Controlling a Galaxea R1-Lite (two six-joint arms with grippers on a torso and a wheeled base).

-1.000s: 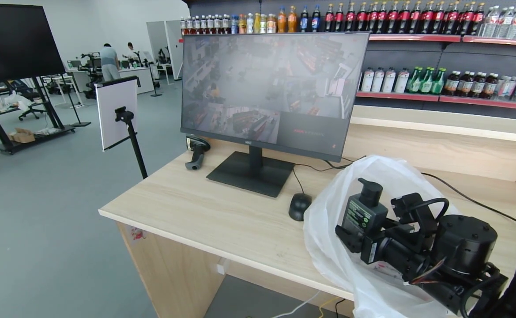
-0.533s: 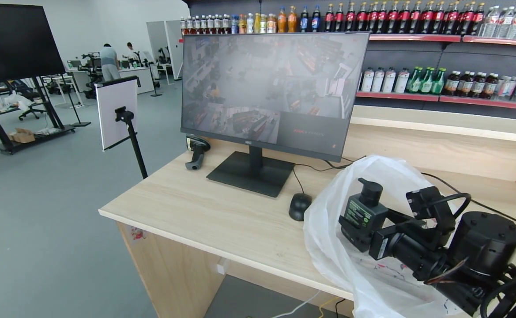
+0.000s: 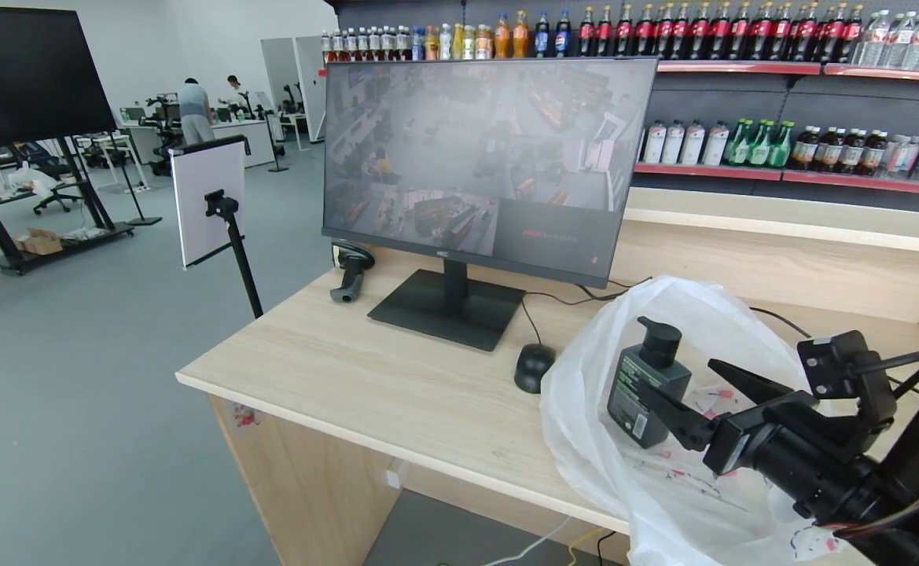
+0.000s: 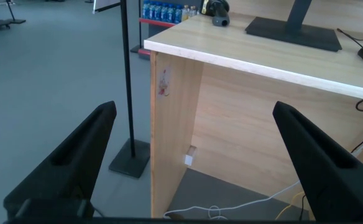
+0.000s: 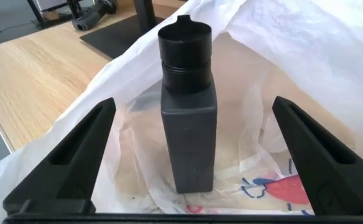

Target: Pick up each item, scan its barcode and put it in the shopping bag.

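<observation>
Backing off toward the tabletop's (image 3: pixel 365 377) right edge, the right pincer (image 3: pixel 678 374) has let go of the dark bottle (image 3: pixel 632 393). At the left, the left pincer (image 4: pixel 194 112) hangs low off the front left corner, spread wide and empty. The scanner (image 3: pixel 349 271) lies at the back left. Near the front right, the bottle stands upright inside the shopping bag (image 3: pixel 585 424), free of both fingers; the right pincer gapes wide with nothing in it. This item looks bagged, so the arm seems free for the next one.
</observation>
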